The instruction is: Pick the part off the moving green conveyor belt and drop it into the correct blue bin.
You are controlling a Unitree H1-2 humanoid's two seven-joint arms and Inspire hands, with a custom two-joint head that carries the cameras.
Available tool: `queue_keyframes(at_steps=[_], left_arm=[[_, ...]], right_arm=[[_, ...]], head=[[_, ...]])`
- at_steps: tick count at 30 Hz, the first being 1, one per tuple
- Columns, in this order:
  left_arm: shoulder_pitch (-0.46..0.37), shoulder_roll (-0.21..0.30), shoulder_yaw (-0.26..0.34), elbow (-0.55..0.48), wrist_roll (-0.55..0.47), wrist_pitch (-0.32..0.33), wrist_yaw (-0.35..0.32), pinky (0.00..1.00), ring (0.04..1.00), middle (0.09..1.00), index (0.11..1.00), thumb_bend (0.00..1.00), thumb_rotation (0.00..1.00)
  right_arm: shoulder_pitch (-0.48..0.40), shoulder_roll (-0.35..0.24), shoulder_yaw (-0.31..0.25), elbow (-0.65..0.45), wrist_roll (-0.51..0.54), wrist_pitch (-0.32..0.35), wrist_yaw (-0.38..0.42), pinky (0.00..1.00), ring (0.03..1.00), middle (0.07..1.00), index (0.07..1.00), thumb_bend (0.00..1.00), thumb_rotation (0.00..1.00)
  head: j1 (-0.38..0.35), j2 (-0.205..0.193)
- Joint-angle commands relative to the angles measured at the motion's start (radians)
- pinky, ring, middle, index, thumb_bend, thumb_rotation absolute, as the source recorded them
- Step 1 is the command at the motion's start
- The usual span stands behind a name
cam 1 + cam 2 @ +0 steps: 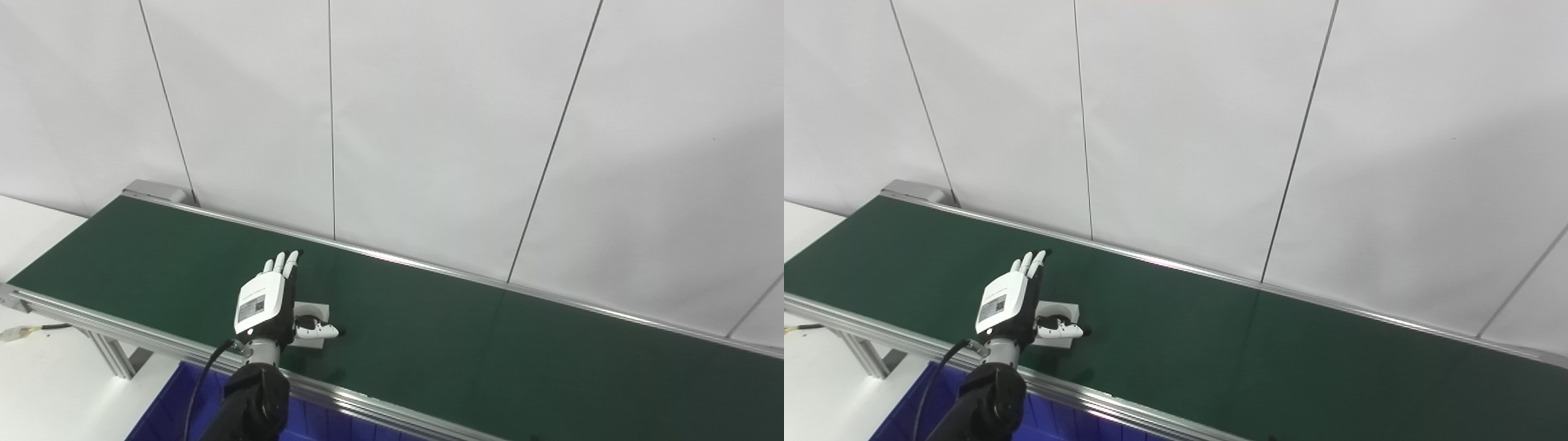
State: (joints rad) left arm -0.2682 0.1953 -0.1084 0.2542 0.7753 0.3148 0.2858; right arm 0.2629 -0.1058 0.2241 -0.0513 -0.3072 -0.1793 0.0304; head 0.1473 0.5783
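Note:
My left hand (pixel 266 300) hovers over the near half of the green conveyor belt (pixel 429 318), fingers stretched out flat and thumb pointing right. It is open and holds nothing. A flat light grey square part (pixel 313 309) lies on the belt just right of the palm, partly hidden under the thumb. The same part shows in the right eye view (pixel 1062 311) beside the hand (pixel 1010 300). A blue bin (pixel 165 407) sits below the belt's near rail, under my forearm. My right hand is not in view.
The belt's aluminium rail (pixel 367 404) runs along the near side. A white panelled wall (pixel 429 122) stands right behind the belt. A white table surface (pixel 37 367) with a cable end (pixel 18 332) lies at the left.

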Motion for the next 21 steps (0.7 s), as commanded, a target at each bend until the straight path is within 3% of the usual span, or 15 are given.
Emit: queue_keyframes(at_steps=[1, 21], left_arm=[[-0.045, 0.006, -0.008, -0.017, -0.002, 0.021, -0.003, 1.0, 1.0, 1.0, 0.96, 0.83, 0.29], [-0.116, -0.035, -0.106, 0.095, 0.006, 0.036, -0.031, 1.0, 1.0, 1.0, 0.951, 0.82, 0.24]], right_arm=[[0.003, 0.002, -0.003, -0.044, 0.001, 0.008, 0.005, 0.95, 0.954, 0.958, 1.0, 0.82, 0.17], [0.014, 0.005, -0.011, -0.069, 0.022, 0.012, 0.004, 0.93, 0.934, 0.935, 0.979, 0.84, 0.16]], head=[[0.002, 0.002], [-0.015, 0.013]])
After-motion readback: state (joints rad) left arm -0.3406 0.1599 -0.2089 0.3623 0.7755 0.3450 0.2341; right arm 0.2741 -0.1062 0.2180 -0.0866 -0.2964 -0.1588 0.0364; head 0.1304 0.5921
